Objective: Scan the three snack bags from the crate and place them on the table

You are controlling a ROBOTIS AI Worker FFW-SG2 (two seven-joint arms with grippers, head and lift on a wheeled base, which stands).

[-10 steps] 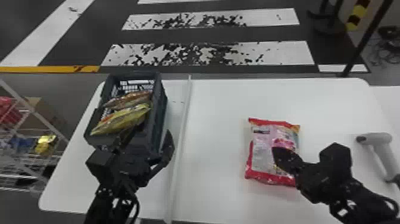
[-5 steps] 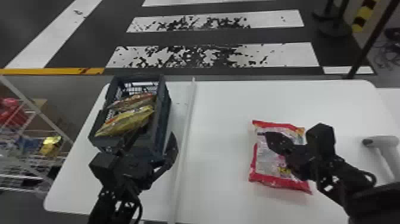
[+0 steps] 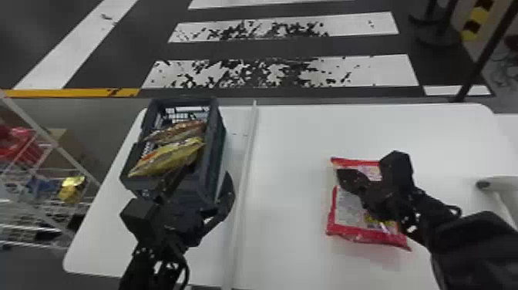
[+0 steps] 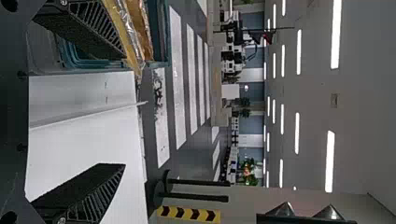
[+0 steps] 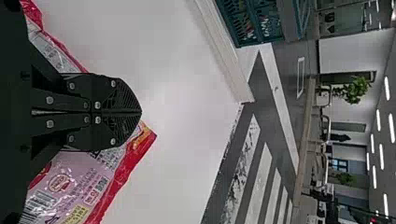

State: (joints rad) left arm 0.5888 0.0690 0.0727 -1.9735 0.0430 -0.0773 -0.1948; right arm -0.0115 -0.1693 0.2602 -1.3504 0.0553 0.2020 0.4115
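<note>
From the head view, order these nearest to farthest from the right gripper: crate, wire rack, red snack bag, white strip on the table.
From the right gripper:
1. Red snack bag, beneath it
2. White strip, to its left
3. Crate, left beyond the strip
4. Wire rack, far left, off the table

The table (image 3: 293, 154) was white and smooth, with rounded corners; a dark crate (image 3: 219, 146) stood upright on its left part; a pale strip (image 3: 246, 166) ran from the far edge toward the near edge, between crate and bag; a red-edged snack bag (image 3: 347, 208) lay flat, well apart from the crate; a pale scanner (image 3: 501, 184) was noted at far right, its support unclear.
</note>
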